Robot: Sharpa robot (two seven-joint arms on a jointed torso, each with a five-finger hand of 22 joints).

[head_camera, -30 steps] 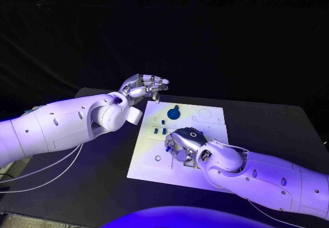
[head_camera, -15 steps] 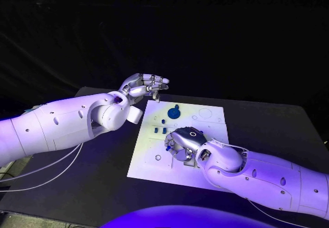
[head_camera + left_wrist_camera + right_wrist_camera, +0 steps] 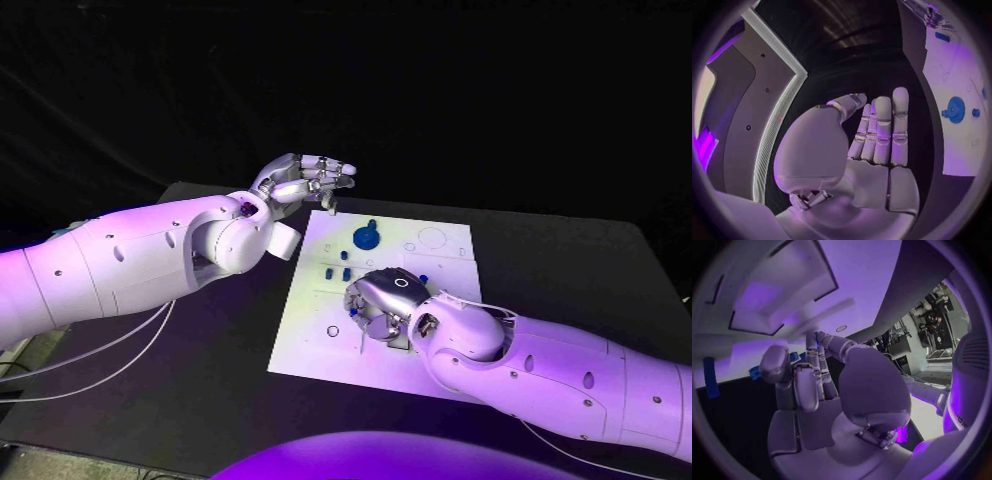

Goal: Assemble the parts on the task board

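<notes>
Several small blue plastic parts lie on white task board, mid surface. Light, stiff, likely slippery; pinch by sides. Right hand curled over board, contents unclear. Left hand raised beyond the board's far edge, fingers straight, holding nothing.

The task board is lying in the middle of the table. The left hand is hovering off the board's far left corner, while the right hand is hovering over the board's middle, small parts lying beyond it toward the far edge.

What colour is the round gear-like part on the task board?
Blue; the round part shows best in the left wrist view, lying on the white task board.
</notes>
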